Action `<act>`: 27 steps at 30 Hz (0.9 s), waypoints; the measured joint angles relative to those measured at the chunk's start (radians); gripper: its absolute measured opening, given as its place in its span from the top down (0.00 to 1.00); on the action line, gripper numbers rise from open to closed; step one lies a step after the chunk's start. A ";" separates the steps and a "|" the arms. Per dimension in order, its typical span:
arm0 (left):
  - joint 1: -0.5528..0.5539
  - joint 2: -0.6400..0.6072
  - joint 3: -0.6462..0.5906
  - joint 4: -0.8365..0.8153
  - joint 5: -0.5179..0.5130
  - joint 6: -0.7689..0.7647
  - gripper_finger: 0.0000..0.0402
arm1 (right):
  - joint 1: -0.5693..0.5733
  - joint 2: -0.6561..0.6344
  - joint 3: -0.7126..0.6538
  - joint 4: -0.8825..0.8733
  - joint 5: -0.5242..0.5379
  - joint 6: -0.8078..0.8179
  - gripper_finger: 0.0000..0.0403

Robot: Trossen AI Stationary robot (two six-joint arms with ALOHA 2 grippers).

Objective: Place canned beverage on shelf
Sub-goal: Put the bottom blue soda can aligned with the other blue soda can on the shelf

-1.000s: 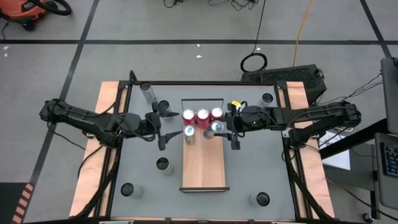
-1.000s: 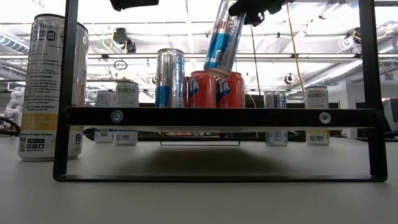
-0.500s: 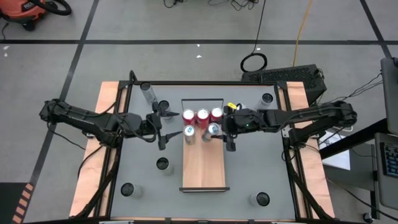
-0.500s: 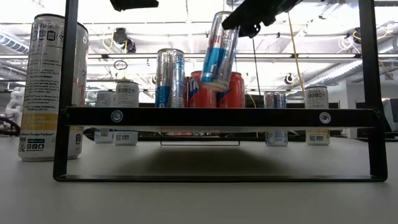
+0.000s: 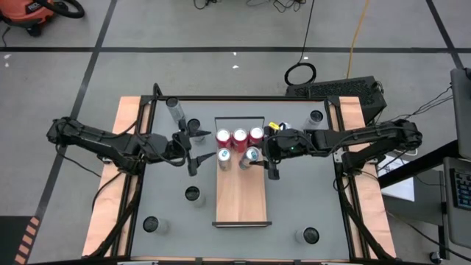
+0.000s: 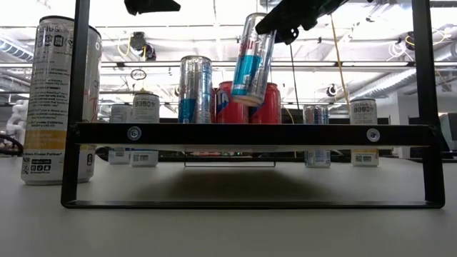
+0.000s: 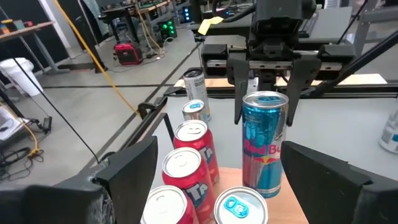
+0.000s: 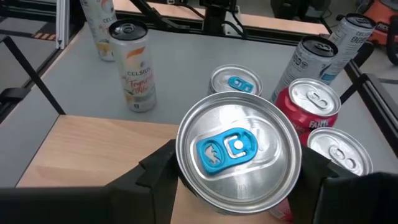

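Observation:
The canned beverage, a slim blue-and-silver can, hangs tilted just above the shelf, a long light-wood board in the middle of the table. My right gripper is shut on it near its top; in the low view the can leans under that gripper. The right wrist view looks down on the can's lid. A matching can stands on the board beside it, in front of three red cans. Left of the board, my left gripper stands open and holds nothing.
Loose cans stand around the table: a tall one at the back left, one left of the board, others near the corners. The front half of the board is bare wood.
My right gripper has carried the can a little leftward over the board and lowered it slightly, still tilted. The left arm has stayed where it was.

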 joint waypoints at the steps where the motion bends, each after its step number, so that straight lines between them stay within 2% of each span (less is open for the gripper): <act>1: 0.000 0.000 0.000 0.000 0.000 -0.002 0.16 | 0.000 0.000 0.000 0.000 0.000 0.000 0.53; 27: 0.000 0.000 -0.001 -0.056 0.000 -0.020 0.16 | -0.001 0.098 0.001 0.070 0.009 0.013 0.53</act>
